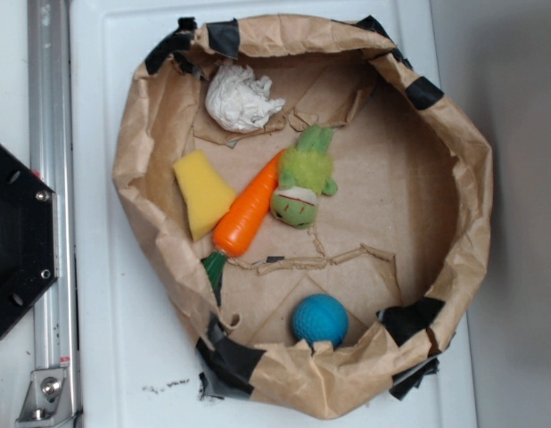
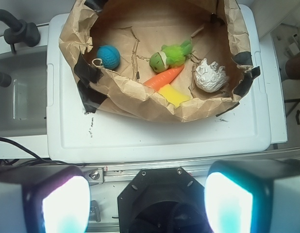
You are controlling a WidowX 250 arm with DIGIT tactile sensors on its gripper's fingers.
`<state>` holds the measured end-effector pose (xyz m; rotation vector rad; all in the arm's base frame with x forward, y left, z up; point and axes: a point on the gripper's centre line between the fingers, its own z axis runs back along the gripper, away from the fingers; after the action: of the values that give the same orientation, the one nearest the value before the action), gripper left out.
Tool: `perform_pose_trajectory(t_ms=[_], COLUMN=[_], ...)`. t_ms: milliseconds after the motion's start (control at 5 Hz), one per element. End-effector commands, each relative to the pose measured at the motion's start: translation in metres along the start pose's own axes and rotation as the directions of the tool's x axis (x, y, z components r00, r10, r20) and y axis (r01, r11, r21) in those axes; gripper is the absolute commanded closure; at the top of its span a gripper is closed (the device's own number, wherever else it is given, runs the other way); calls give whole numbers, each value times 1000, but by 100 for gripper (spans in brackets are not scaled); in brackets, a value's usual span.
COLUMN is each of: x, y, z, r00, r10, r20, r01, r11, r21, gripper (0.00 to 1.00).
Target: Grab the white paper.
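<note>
Brown paper bag point(image 1: 146, 169) contents: orange carrot point(image 1: 249, 212) centre; yellow sponge point(image 1: 202, 191) nine o'clock; green plush toy point(image 1: 307, 178) centre; blue ball point(image 1: 319, 320) six o'clock.

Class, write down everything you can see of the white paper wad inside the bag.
The white paper is a crumpled wad, roughly ball-shaped, with wrinkled folds shadowed grey. In the exterior view it lies on the floor of the brown bag, near the top left wall, apart from the yellow sponge and the carrot below it. In the wrist view it sits at the right, close by the bag's wall. Nothing grips it: the hand is far off and open.
</note>
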<state>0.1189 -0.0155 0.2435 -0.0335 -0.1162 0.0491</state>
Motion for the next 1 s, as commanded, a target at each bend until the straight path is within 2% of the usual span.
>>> perform_pose_trajectory(t_ms=[0,200,400,600,800], x=[0,47,81,99,106], y=[0,16,40,50,68], z=[0,-37,-83,-113,-134], r00=[1000,991,964,924,823], r10=[0,-129,-266,-380,-552], r20=[0,-27,-22,-51,-133], r01=[0,130,266,382,564], r11=[1000,990,963,922,822], r21=[0,46,31,63,83], gripper=[0,0,0,0,0])
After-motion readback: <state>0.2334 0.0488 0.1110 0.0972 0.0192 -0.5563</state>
